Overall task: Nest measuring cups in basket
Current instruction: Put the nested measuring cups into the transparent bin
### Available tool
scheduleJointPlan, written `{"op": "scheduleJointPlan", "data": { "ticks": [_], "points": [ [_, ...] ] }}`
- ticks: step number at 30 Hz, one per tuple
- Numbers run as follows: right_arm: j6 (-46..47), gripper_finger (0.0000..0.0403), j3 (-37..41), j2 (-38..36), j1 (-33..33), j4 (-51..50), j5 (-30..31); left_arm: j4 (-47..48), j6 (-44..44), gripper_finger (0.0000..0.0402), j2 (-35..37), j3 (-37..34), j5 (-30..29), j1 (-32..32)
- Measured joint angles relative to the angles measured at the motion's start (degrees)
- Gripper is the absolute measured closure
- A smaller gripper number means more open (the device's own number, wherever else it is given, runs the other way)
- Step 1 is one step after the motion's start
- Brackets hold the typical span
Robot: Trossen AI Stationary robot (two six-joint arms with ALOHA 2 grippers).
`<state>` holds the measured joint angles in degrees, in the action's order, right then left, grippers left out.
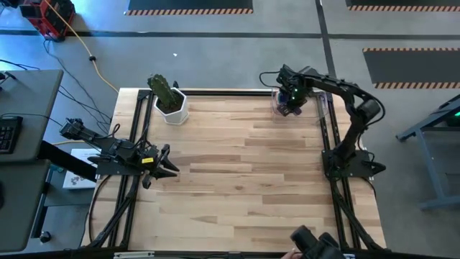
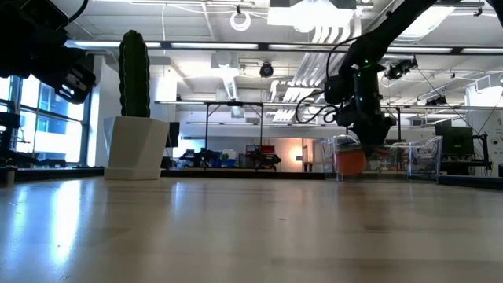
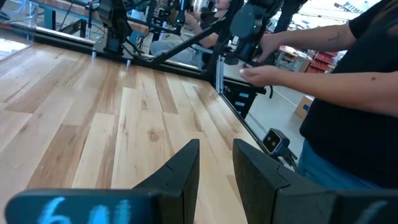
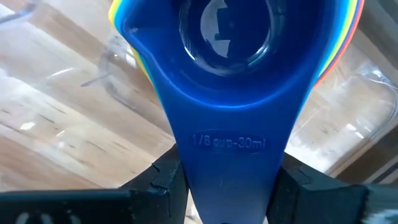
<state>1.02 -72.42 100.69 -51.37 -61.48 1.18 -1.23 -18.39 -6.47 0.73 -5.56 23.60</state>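
Firstly, note the right gripper [image 4: 230,186] at the far right corner of the desk [image 4: 56,124], opening around the flat handle of the blue cup [image 4: 227,37], marked 1/8 cup. Hold the gripper square, so the handle cannot twist between the fingers.

Just beyond, see the blue bowl sitting over the stack of nested cups [image 4: 127,37], with yellow and orange rims peeking out round it. Cannot tell whether it rests fully down. Judge by the rims: aim for an even ring of colour all round before lifting clear.

- Lower straight down, without tilt, or risk wedging the bowl against the rim below.
- Line the blue handle up over the other handles, if room allows.
- Open the fingers only a little, then lift straight up, to avoid dragging the light stack along.

Around the stack, mind the thin clear wall of the basket [image 4: 367,93]; likely to slide on the wood if nudged.

Farther off, leave the left gripper [image 1: 164,162] parked at the left edge, fingers apart and empty. Ignore the white plant pot [image 1: 172,108] at the back.
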Motion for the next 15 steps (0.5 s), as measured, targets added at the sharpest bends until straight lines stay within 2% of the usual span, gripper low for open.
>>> {"op": "scheduleJointPlan", "data": {
  "ticks": [8,15],
  "points": [
    [-0.44,0.021,-0.02,1.38,-0.14,0.0,-0.21,-0.02,0.0,0.0314,-0.01,0.0,0.0,-0.01],
    [0.33,0.0181,-0.02,1.37,-0.13,-0.05,-0.23,-0.02,0.0,0.0314,-0.01,0.0,0.0,0.01]
  ]
}}
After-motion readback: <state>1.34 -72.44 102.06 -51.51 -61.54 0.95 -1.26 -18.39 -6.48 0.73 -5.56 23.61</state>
